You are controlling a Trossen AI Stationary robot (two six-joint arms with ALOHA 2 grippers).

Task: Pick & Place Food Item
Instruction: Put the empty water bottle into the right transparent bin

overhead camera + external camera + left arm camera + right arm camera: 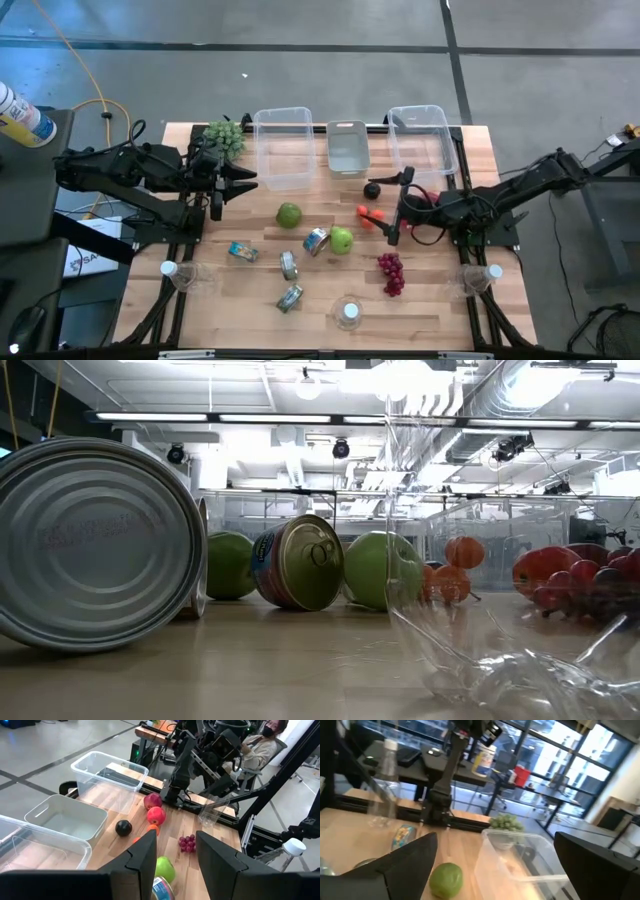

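Tin can fills low view, edge cropped; right pincer wide, empty; left pincer narrow.

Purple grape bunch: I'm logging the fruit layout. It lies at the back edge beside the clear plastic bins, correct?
No. The purple grape bunch lies toward the front, right of the green apple; the green leafy plant is at the back beside the bins, as the high view shows.
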